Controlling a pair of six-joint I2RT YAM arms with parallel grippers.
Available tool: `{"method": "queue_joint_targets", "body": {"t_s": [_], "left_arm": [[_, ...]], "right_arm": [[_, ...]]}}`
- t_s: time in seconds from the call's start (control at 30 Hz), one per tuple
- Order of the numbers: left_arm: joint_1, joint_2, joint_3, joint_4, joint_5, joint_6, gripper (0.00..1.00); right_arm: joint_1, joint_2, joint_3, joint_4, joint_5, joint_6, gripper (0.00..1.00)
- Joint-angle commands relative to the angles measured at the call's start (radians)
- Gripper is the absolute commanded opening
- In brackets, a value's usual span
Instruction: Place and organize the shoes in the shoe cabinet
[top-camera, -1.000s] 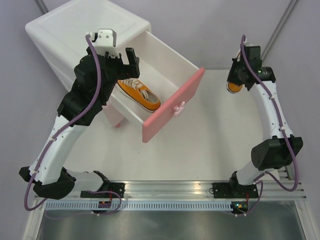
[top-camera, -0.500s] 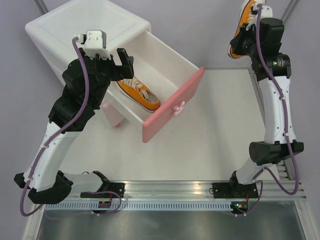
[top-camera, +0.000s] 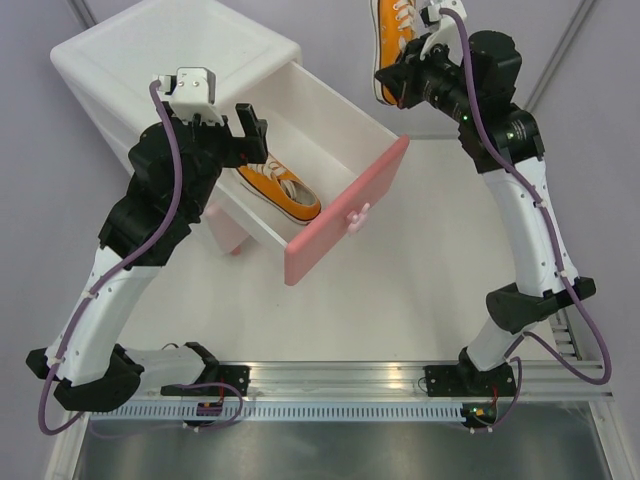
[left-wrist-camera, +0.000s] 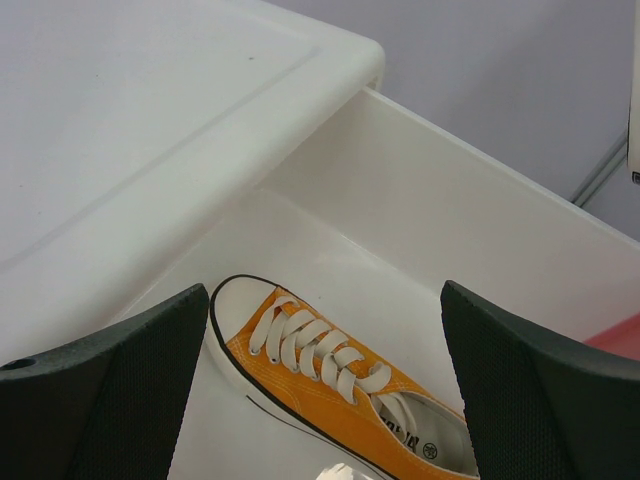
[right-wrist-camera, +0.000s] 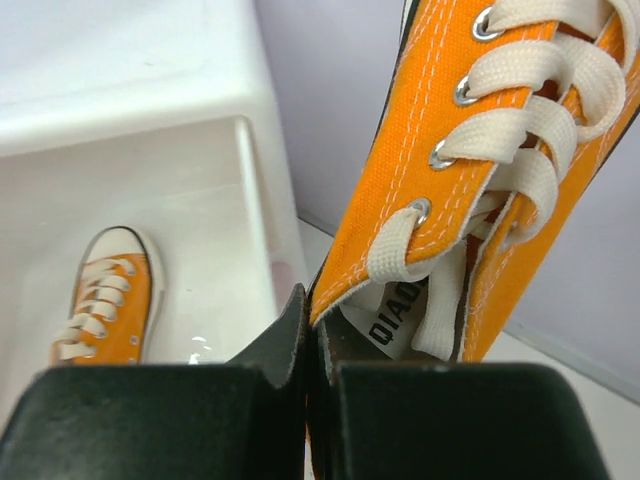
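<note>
The white cabinet (top-camera: 170, 50) stands far left with its upper drawer (top-camera: 340, 120) pulled out and one orange shoe (top-camera: 280, 188) lying inside, so roughly a quarter of the job looks done. The second orange shoe (top-camera: 392, 35) hangs in the air by the drawer's far right edge, pinched at its upper rim by the closed right claw (right-wrist-camera: 310, 335), while the left claw (left-wrist-camera: 325, 292) hovers wide open and empty over the drawer. The cream pair shows in no view, perhaps stored lower down, perhaps elsewhere.

The white shoe cabinet (top-camera: 150, 60) stands at the bench's far left, its top drawer (top-camera: 330, 120) pulled out. One orange sneaker (top-camera: 280, 187) lies inside on its sole. The second orange sneaker (top-camera: 385, 45) hangs above the drawer's far side, pinched by the right hand (right-wrist-camera: 308, 335).
</note>
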Motion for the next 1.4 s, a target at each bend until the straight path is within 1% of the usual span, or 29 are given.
{"method": "queue_joint_targets", "body": {"t_s": [0.0, 0.1, 0.3, 0.37, 0.53, 0.67, 0.8, 1.0, 1.1, 1.37], "left_arm": [[0.003, -0.015, -0.002, 0.028, -0.025, 0.018, 1.0], [0.003, -0.017, -0.002, 0.029, -0.031, 0.02, 1.0], [0.003, -0.02, -0.007, 0.028, -0.042, 0.021, 1.0], [0.003, -0.021, -0.01, 0.028, -0.044, 0.02, 1.0], [0.003, -0.021, -0.019, 0.028, -0.05, 0.011, 0.99], [0.003, -0.018, -0.028, 0.028, -0.053, -0.002, 0.99], [0.003, -0.02, -0.028, 0.028, -0.057, -0.003, 0.99], [0.003, -0.02, -0.025, 0.028, -0.061, 0.0, 0.99], [0.003, -0.017, -0.019, 0.028, -0.062, 0.005, 0.99], [0.003, -0.011, -0.005, 0.028, -0.067, 0.012, 0.99]], "right_arm": [[0.062, -0.01, 0.092, 0.194, -0.073, -0.045, 0.01], [0.125, -0.004, 0.089, 0.193, -0.103, -0.029, 0.01], [0.234, -0.002, 0.059, 0.07, -0.186, -0.048, 0.01], [0.258, 0.001, 0.061, 0.003, -0.199, -0.097, 0.01], [0.288, 0.003, 0.053, -0.123, -0.203, -0.147, 0.01], [0.311, -0.002, 0.007, -0.169, -0.188, -0.189, 0.01], [0.334, 0.006, -0.008, -0.255, -0.18, -0.25, 0.01], [0.349, 0.023, -0.013, -0.315, -0.162, -0.304, 0.01], [0.354, 0.042, 0.01, -0.352, -0.145, -0.339, 0.01], [0.364, 0.069, 0.009, -0.341, -0.079, -0.368, 0.01]]}}
